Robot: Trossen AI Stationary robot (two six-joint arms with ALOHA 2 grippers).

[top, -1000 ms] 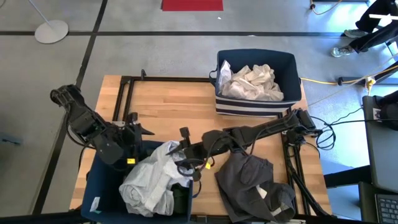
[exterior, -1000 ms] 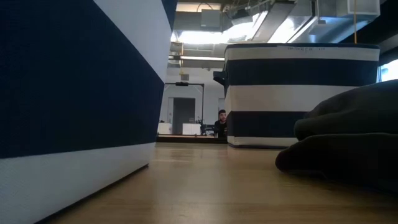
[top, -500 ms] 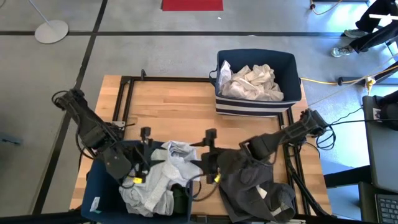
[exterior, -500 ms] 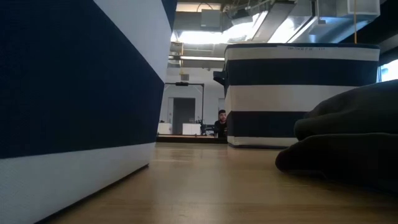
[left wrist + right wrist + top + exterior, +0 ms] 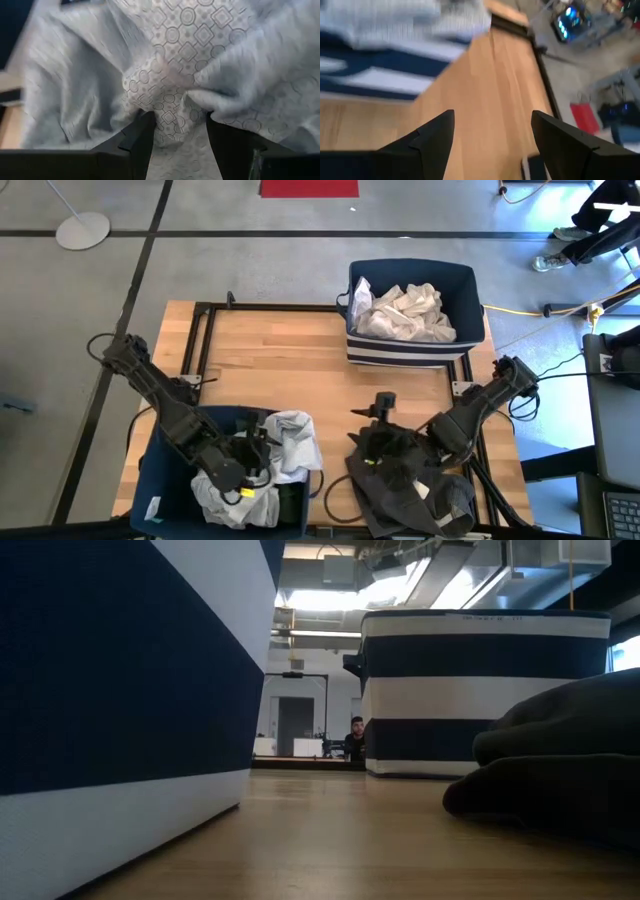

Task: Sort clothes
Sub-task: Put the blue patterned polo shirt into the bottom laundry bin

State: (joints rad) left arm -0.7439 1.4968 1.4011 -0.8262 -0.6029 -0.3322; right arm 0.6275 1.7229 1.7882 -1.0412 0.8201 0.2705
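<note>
A light grey patterned garment (image 5: 285, 445) lies on top of a heap of clothes in the navy bin (image 5: 160, 470) at the table's near left, with something dark olive (image 5: 290, 500) beside it. My left gripper (image 5: 258, 452) is down in that bin, part open at the garment (image 5: 175, 60). A dark grey garment (image 5: 410, 480) lies spread on the table at the near right and also shows in the low view (image 5: 560, 770). My right gripper (image 5: 383, 408) hovers over its far edge, open and empty (image 5: 492, 145). White and cream clothes (image 5: 405, 310) fill the striped bin (image 5: 410, 350). My left gripper is at a bunched fold of the patterned garment (image 5: 175, 122), its two fingers (image 5: 142, 137) apart. Several layers seem gathered there. The rest of the garment lies slack on the heap in the bin.
The striped bin stands at the far right and also shows in the low view (image 5: 480, 690). The near bin's wall (image 5: 120, 690) fills the left of the low view. Bare wood (image 5: 270, 360) lies between the bins. A person (image 5: 356, 738) shows far behind the table.
My left gripper has gone from over the table's left middle toward the near edge, down into the near bin onto the patterned garment. My right gripper has drawn back from the bin toward the table's right, over the dark grey garment. The patterned garment has bunched up.
</note>
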